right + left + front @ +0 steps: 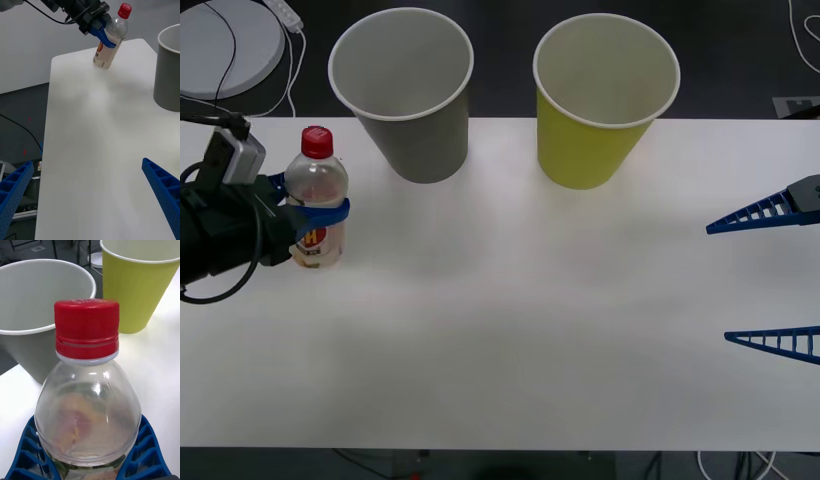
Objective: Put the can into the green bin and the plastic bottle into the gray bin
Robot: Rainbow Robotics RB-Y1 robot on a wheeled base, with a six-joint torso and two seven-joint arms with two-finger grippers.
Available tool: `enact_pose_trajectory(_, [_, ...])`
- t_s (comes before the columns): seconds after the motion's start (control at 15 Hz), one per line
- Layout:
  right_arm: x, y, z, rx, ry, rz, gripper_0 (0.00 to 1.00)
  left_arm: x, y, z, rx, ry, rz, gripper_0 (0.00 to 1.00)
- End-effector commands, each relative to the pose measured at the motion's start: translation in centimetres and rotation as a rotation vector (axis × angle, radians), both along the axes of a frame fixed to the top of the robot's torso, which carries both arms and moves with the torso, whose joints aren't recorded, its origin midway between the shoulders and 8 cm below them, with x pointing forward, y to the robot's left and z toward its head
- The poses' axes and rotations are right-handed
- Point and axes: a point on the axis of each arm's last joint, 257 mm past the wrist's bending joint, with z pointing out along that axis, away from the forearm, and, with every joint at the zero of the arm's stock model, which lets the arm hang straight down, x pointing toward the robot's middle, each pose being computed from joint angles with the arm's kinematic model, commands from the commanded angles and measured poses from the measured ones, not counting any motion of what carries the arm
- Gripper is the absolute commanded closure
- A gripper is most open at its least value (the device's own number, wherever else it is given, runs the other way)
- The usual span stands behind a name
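While the bottle is held up at the left edge, these are the facts the coming move hangs on.

Left gripper: the left gripper is clasped round the plastic bottle at its shoulder, one blue finger on each side, as the left wrist view shows close up.

Bottle: upright or nearly so, long axis vertical, red cap on top; its base is well off the table, held in the air.

Gray bin: the gray bin stands at the far edge, to the right of the bottle and farther off, near but apart from it. Its mouth is open and no higher than the cap.

Green bin: the green bin stands farther right, beside the gray one, not touching.

Key relation: the target lies far-right of the held bottle, so the move is likely up first, then across over the rim.

Right gripper: the right gripper waits at the right edge with fingers spread wide, grasping nothing, well apart from both bins.

Nearer arm: the left.

Can: none seen on the table.
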Motion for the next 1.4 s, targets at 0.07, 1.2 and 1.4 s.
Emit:
enact_pose_trajectory(0.07, [0.0,0.0,0.0,0.000,0.000,0.000,0.00,0.3,1.6,0.9,0.006,-0.003,0.036,1.00])
enact_pose_trajectory(1.2, [0.0,0.0,0.0,0.000,0.000,0.000,0.00,0.0,5.9,5.4,0.120,0.138,0.094,1.00])
enact_pose_trajectory(1.4, [0.0,0.0,0.0,0.000,0.000,0.000,0.00,0.4,6.4,6.4,0.118,0.170,0.085,1.00])
